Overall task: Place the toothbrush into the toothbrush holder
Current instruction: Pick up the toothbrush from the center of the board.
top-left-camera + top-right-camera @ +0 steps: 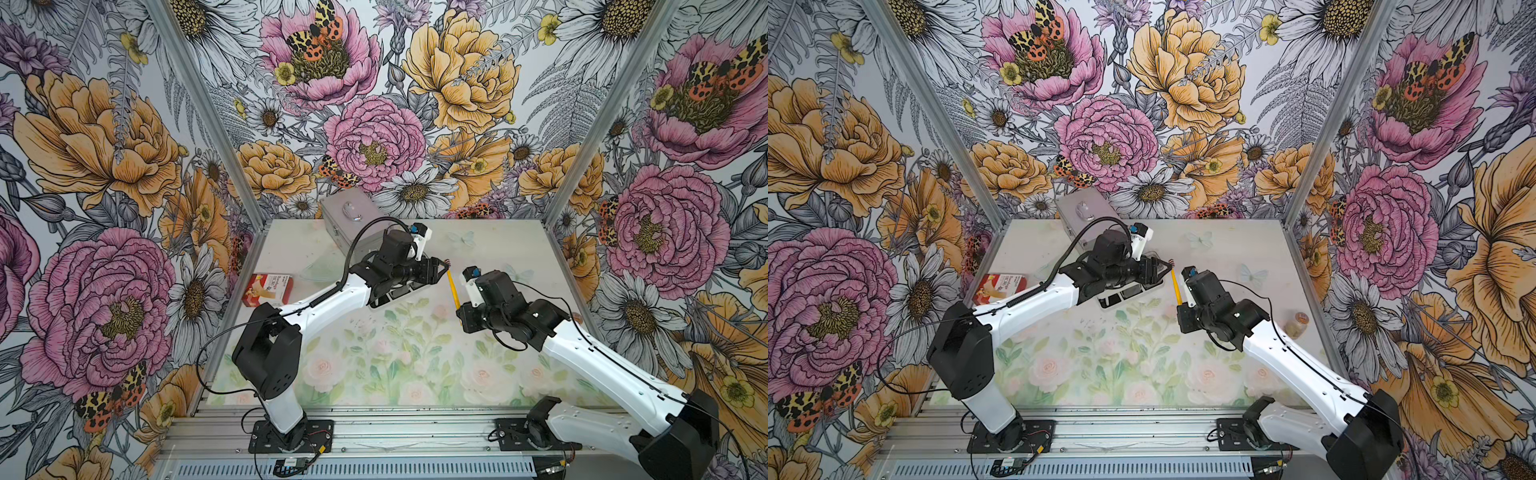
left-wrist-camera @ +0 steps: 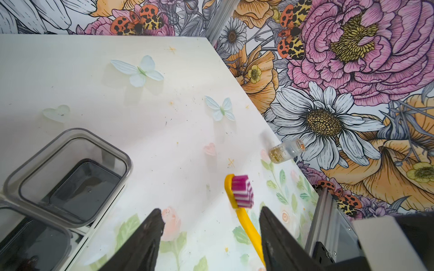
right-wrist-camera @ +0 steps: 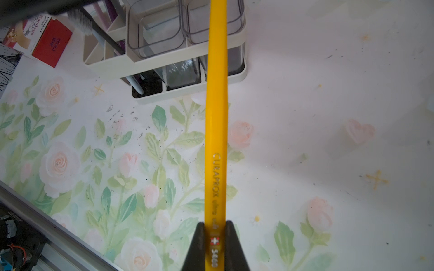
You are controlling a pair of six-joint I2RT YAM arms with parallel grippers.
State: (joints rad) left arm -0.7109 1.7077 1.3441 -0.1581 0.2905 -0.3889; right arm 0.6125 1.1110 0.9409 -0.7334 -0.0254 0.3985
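Toothbrush (image 3: pixel 216 117), yellow plastic, pink-striped bristles — right gripper (image 3: pixel 214 227) clamps its handle; left gripper (image 2: pixel 210 211) stands open astride its neck.

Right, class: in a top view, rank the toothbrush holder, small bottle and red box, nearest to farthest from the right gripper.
1. toothbrush holder, just left of the right gripper.
2. small bottle, out on the right side.
3. red box, far on the left side.
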